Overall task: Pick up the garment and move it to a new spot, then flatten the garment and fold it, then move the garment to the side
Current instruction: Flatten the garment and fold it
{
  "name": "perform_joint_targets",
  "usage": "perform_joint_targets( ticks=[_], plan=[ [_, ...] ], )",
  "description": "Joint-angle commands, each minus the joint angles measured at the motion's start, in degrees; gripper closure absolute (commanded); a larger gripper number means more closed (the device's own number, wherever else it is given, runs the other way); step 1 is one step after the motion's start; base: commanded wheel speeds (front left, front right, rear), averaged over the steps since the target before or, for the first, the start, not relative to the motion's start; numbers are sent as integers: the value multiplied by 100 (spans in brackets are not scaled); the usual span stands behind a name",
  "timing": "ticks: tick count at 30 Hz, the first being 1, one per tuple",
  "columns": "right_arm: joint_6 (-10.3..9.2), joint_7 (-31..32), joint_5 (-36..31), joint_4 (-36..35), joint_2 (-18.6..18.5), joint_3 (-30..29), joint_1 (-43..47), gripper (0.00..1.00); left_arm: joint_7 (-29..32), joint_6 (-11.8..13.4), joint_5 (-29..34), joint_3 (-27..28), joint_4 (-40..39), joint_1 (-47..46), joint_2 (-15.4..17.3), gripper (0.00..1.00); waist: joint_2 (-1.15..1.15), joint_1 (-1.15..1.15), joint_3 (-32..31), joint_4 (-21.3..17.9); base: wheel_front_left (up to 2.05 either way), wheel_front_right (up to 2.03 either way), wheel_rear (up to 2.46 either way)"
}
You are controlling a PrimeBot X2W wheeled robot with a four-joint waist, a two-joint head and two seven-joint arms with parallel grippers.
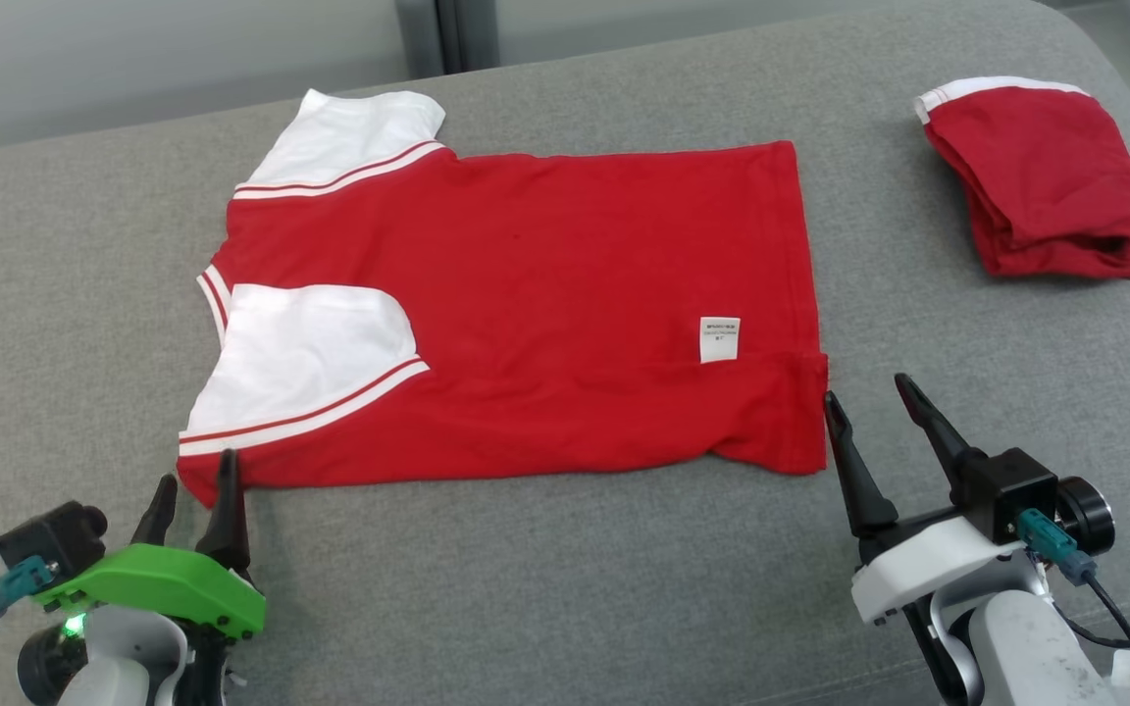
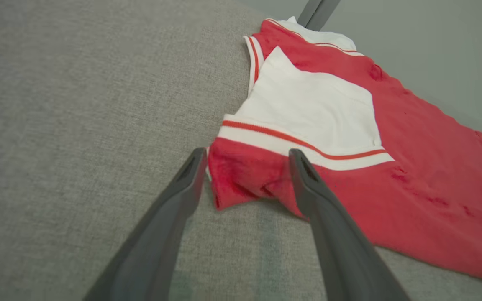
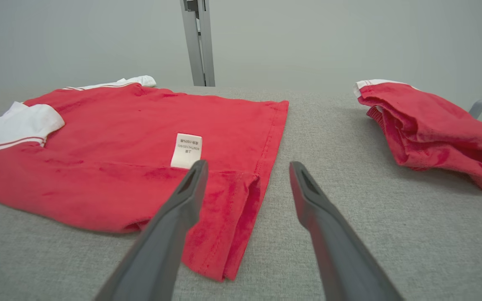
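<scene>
Soft matt cloth garment (image 1: pixel 526 294) on coarse-woven grey fabric surface (image 1: pixel 624 588).

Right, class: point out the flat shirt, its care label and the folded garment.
flat shirt (image 1: pixel 565 245), head view, middle of its red body.
care label (image 1: pixel 719 339), head view, centre of the white tag.
folded garment (image 1: pixel 1046 181), head view, its red top layer.

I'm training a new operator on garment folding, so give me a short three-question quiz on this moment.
1. True or false: the left gripper is shut on the red T-shirt.
2. What lies toward the robot's right on the grey fabric surface? A) a folded red garment B) a towel C) a hanger
3. Fill in: the white care label lies nearer the ____ gripper.

Key:
1: false. Its jaws stand open at the shirt's near corner.
2: A.
3: right gripper.
</scene>
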Motion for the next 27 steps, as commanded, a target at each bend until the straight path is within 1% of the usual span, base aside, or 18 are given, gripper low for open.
perform_joint_targets(
  ticks=[1,6,9,10,11,12,14,15,21,27],
  plan=[
    [-9,-19,36,-15,-13,43,13,0,96,88,-109,94,75,18,3,0,0,0,54,-58,0,0,0],
    [-9,1,81,-15,-13,138,-50,0,407,180,-389,205,289,-88,-29,0,0,0,163,-167,0,0,0],
    [-9,57,131,35,-13,150,-20,0,590,127,-502,163,396,-111,-79,0,0,0,207,-207,0,0,0],
    [-9,84,159,64,-13,146,-8,0,616,99,-541,165,406,-111,-95,13,0,0,216,-213,0,0,0],
    [-9,119,215,104,-13,135,6,0,601,66,-586,184,397,-121,-116,43,0,0,226,-217,0,0,0],
    [-9,142,252,139,-13,126,7,0,558,46,-611,199,379,-137,-130,54,0,0,233,-217,0,0,0],
    [-9,162,338,250,-11,127,-12,0,427,19,-585,223,325,-188,-122,89,0,0,246,-205,0,0,0],
    [-9,164,402,323,-14,129,-39,0,346,-7,-566,232,295,-223,-114,100,0,0,252,-193,0,0,0],
    [-9,118,669,892,-12,279,-278,0,54,-147,-461,172,120,-338,-115,100,0,0,283,-53,0,0,0],
    [-9,118,798,1685,-11,452,-580,0,-95,-253,-366,44,-130,-399,-117,100,0,0,295,109,0,0,0]
  ],
)
